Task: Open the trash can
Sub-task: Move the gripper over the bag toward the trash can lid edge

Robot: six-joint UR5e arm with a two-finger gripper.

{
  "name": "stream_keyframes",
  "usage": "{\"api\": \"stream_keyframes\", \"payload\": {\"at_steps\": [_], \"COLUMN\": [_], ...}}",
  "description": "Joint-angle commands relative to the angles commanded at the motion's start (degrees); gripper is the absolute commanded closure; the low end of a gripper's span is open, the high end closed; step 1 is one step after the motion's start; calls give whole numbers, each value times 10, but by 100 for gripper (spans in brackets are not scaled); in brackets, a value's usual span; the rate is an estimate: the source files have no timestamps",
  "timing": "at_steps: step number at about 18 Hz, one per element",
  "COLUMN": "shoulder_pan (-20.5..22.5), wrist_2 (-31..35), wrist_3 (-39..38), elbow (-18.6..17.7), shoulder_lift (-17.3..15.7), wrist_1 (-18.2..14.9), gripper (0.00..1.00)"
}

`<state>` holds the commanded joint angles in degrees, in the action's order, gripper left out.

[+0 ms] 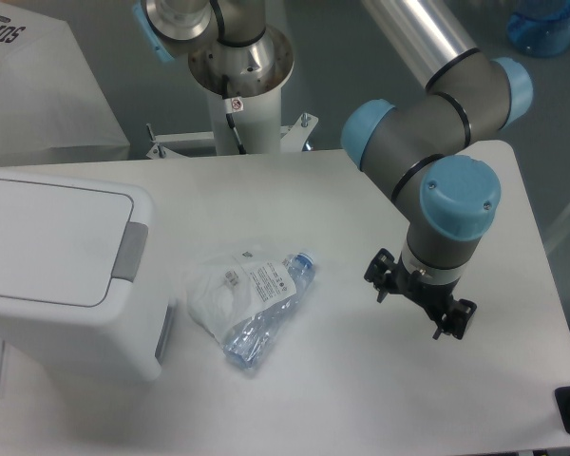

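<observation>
The trash can (pixel 62 266) is a large white boxy bin at the table's left edge. Its flat lid (pixel 47 237) lies down and shut, and a grey push tab (pixel 130 252) sits on the right rim. My gripper (pixel 419 295) hangs over the table's right half, well away from the bin and pointing down. The blue-capped wrist above covers most of it. Only two black fingers stick out on either side, wide open, and their tips are visible. It holds nothing that I can see.
A crushed clear plastic bottle (pixel 266 304) with a blue cap and white label lies between the bin and my gripper, beside a crumpled clear bag (pixel 214 294). The arm's base column (pixel 239 76) stands at the table's back edge.
</observation>
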<state>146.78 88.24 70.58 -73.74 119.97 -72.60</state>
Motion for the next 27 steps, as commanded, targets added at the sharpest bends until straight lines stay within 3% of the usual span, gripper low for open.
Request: {"api": "stream_keyframes", "payload": {"at_steps": [7, 13, 18, 27], "shoulder_pan": [-6, -23, -48, -67], "wrist_2": [-57, -128, -142, -192], "wrist_3": [-47, -136, -229, -306], "elbow": [-4, -32, -35, -59], "shoulder_lift": [-18, -65, -92, -142], "wrist_1": [1, 1, 1, 1], "gripper": [0, 0, 0, 0]}}
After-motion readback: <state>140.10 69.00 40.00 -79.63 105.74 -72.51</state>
